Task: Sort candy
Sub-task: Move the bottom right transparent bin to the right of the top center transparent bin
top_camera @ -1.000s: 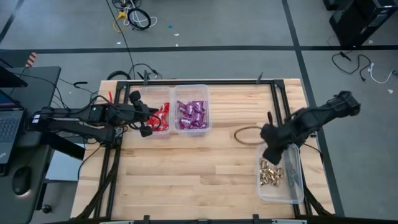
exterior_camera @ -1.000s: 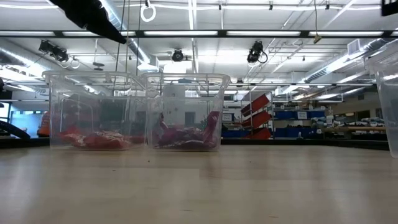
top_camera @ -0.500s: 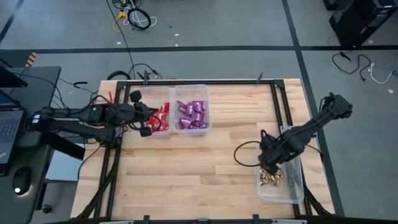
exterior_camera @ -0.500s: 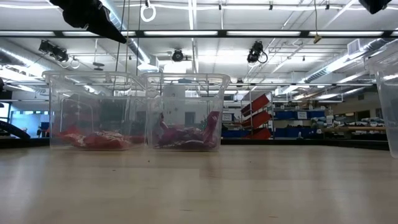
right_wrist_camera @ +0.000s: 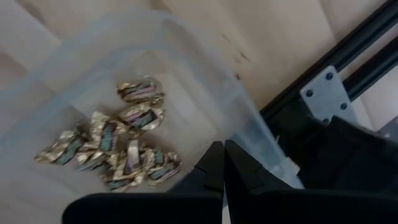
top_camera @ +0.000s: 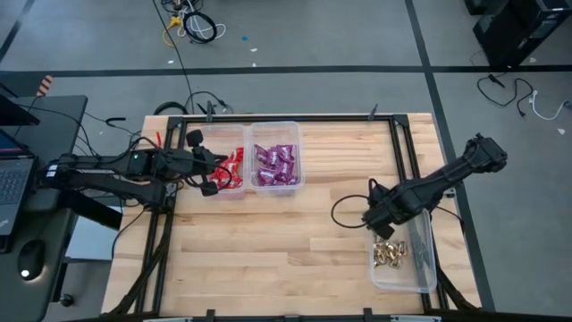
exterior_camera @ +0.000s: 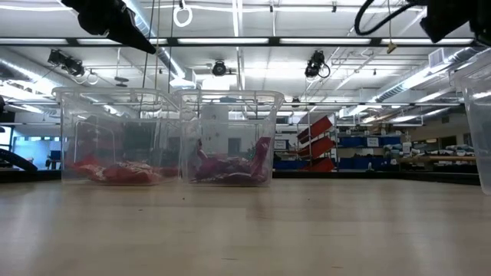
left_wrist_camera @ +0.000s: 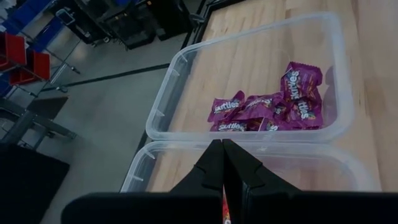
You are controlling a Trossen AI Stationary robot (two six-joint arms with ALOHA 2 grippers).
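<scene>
Lying jumbled in clear bins, glossy purple packets (left_wrist_camera: pixel 273 109) and crinkled gold pieces (right_wrist_camera: pixel 115 152) pointed every way; both grippers (left_wrist_camera: pixel 222 163) (right_wrist_camera: pixel 222 163) were pressed together, empty.

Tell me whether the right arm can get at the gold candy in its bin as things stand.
Probably yes. The right gripper, shut, hovers beside the open-topped bin holding the gold candy; nothing covers the pile. It would need to open first.

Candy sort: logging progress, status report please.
Left pincer shut over red bin. Right pincer shut above gold bin. Candy all binned by colour. Nothing in the way.
</scene>
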